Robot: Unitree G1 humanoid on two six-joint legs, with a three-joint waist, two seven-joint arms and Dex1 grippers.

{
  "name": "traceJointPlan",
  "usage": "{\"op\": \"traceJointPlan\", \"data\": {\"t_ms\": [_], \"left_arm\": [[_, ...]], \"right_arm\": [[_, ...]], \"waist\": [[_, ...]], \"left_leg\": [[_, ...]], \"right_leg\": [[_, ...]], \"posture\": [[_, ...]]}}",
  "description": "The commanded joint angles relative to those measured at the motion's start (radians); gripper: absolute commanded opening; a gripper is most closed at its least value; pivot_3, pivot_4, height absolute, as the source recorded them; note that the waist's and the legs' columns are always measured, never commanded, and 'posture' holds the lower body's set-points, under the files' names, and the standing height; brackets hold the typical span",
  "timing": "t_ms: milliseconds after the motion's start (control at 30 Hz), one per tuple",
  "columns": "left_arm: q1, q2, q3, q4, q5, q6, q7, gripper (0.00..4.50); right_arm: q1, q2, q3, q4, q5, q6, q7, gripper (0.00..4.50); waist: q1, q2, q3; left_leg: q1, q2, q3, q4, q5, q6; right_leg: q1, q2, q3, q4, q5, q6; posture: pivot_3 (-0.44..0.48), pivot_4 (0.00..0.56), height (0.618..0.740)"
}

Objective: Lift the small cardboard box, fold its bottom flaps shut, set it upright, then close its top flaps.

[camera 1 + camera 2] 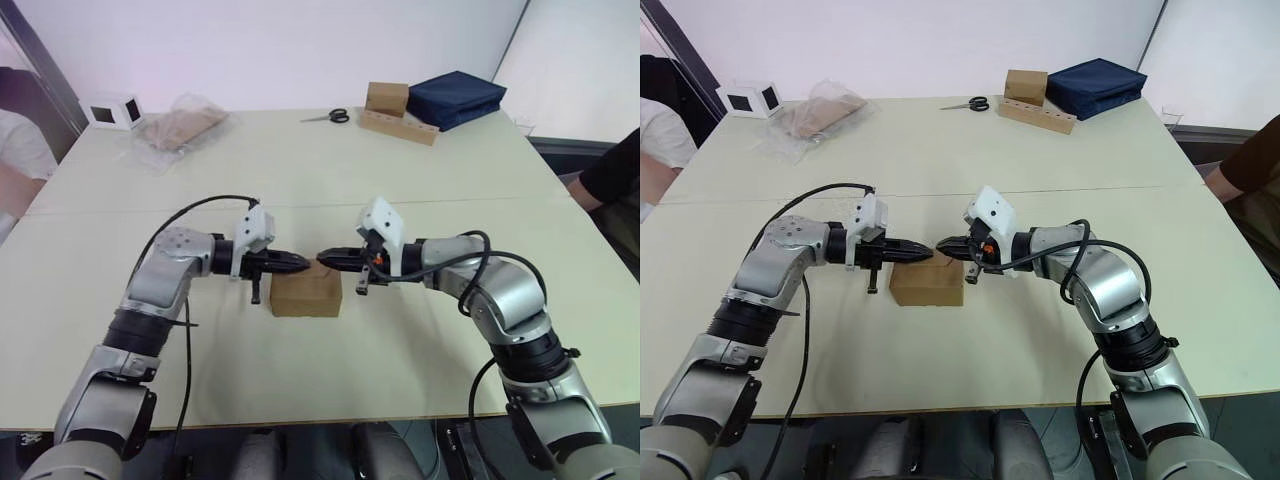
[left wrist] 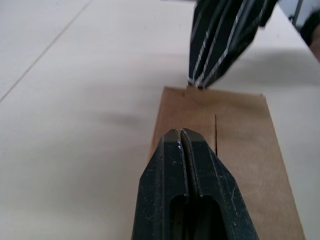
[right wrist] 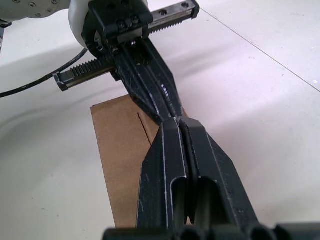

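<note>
**A:** Where is the small cardboard box (image 1: pixel 306 294) sitting?

**B:** On the cream table (image 1: pixel 420 180), near the front edge and about midway across, directly under the two grippers. It rests flat, with its long axis running left to right across the robot's front, one end toward each arm.

**A:** And its flaps?

**B:** The upper face lies flat. In the left wrist view a thin slit (image 2: pixel 215 132) runs along that face, in line with the box's length. I cannot tell which end carries the bottom flaps and which the top.

**A:** What about the left gripper (image 1: pixel 300 262)?

**B:** Its two black fingers are pressed together with nothing between them. It points toward the right arm, its tips over the back part of the box's upper face.

**A:** The right gripper (image 1: pixel 327 257)?

**B:** The same: fingers closed tight against each other, gripping nothing, pointing toward the left arm. The two sets of tips nearly meet over the box, a little apart in the eye views.

**A:** Anything else on the table?

**B:** Well away at the far side: scissors (image 1: pixel 327 117), a brown box on a cardboard strip (image 1: pixel 397 111), a navy fabric bag (image 1: pixel 456 97), a clear plastic bag (image 1: pixel 180 129) with brown contents, and a white cube box (image 1: pixel 113 110).
</note>
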Motion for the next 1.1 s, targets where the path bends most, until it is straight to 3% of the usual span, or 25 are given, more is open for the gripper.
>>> {"op": "traceJointPlan", "data": {"t_ms": [33,200,433,700,867,1000,1100], "left_arm": [[-0.001,0.017,0.063,-0.108,-0.072,0.067,0.023,0.03],[0.052,0.046,0.077,-0.183,-0.093,0.114,0.047,0.03],[0.162,0.063,0.022,-0.197,-0.024,0.081,0.083,0.03],[0.166,0.061,0.008,-0.184,0.005,0.067,0.113,0.03],[0.148,0.063,0.042,-0.228,-0.042,0.108,0.122,0.03],[0.113,0.057,0.128,-0.321,-0.149,0.199,0.171,0.03],[0.119,0.106,0.203,-0.416,-0.247,0.302,0.178,0.03]], "right_arm": [[-0.025,0.006,0.011,-0.016,-0.006,-0.032,-0.001,0.00],[-0.008,0.014,0.034,0.014,-0.015,-0.051,0.001,0.00],[0.039,0.010,0.091,0.084,-0.061,-0.101,0.009,0.00],[0.044,-0.006,0.114,0.093,-0.098,-0.123,0.021,0.00],[0.027,-0.009,0.056,0.035,-0.053,-0.085,0.021,0.00],[0.005,-0.028,-0.050,-0.073,0.044,0.004,0.015,0.00],[0.027,-0.078,-0.116,-0.150,0.104,0.061,0.024,0.00]], "waist": [[0.000,0.000,0.000],[-0.001,0.000,0.000],[0.001,0.000,0.000],[0.001,0.000,0.000],[0.001,0.000,0.000],[0.001,0.000,0.000],[0.001,0.000,0.000]], "left_leg": [[0.000,0.000,0.000,0.000,0.000,0.000],[0.000,0.000,0.000,0.000,0.000,0.000],[0.000,0.000,0.000,0.000,0.000,0.000],[0.001,0.000,0.000,0.000,0.000,0.000],[0.001,0.000,0.000,0.000,0.000,0.000],[0.000,0.000,0.000,0.000,0.000,0.000],[-0.001,0.000,0.000,0.000,0.000,0.000]], "right_leg": [[0.000,0.000,0.000,0.000,0.000,0.000],[0.000,0.000,0.000,0.000,0.000,0.000],[0.000,0.000,0.000,0.000,0.000,0.000],[0.001,0.000,0.000,0.000,0.000,0.000],[0.001,0.000,0.000,0.000,0.000,0.000],[0.000,0.000,0.000,0.000,0.000,0.000],[0.000,0.000,0.000,0.000,0.000,0.000]], "posture": [[0.000,0.150,0.740],[0.000,0.150,0.740],[0.000,0.150,0.740],[0.000,0.150,0.740],[0.000,0.150,0.740],[0.000,0.150,0.740],[0.000,0.150,0.740]]}}
